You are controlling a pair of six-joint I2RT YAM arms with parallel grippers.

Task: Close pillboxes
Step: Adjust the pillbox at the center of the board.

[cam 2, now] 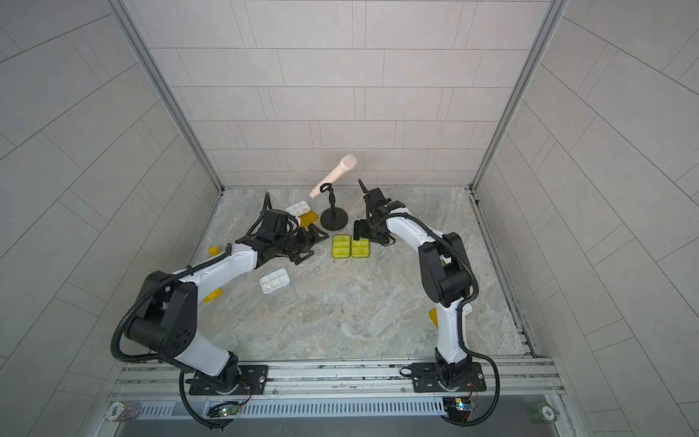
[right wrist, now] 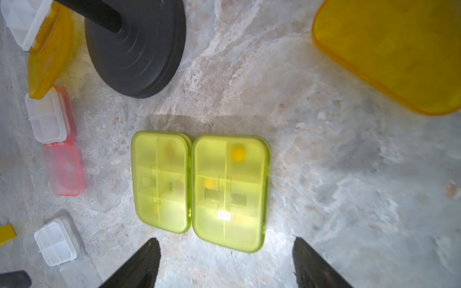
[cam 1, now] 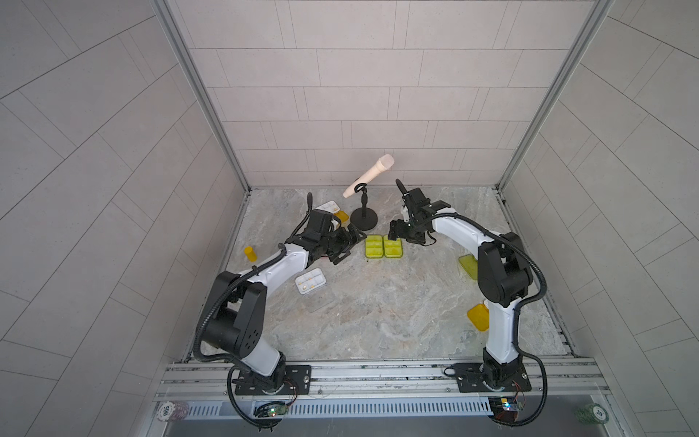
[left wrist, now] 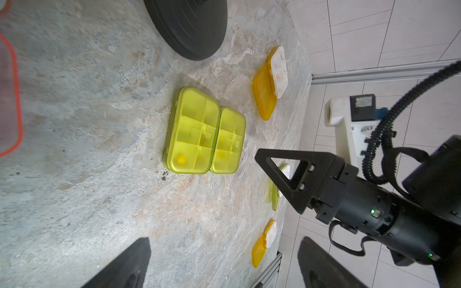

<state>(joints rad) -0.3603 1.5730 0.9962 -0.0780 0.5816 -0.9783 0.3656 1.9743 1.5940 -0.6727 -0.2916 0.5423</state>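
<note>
Two lime green pillboxes (cam 1: 374, 246) mid-frame, shut. Clear-lid pillbox (cam 1: 310, 281), orange-lid pillbox (cam 1: 328, 207) by mic stand (cam 1: 364, 219), pink pillbox (right wrist: 46, 119) lids open, plenty left. My left hand (left wrist: 224, 249), right hand (right wrist: 225, 241) spread, empty.

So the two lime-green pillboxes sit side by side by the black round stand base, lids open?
Not open: both lids are shut, as the right wrist view shows. The two lime-green translucent plastic pillboxes do sit side by side by the black round stand base.
</note>
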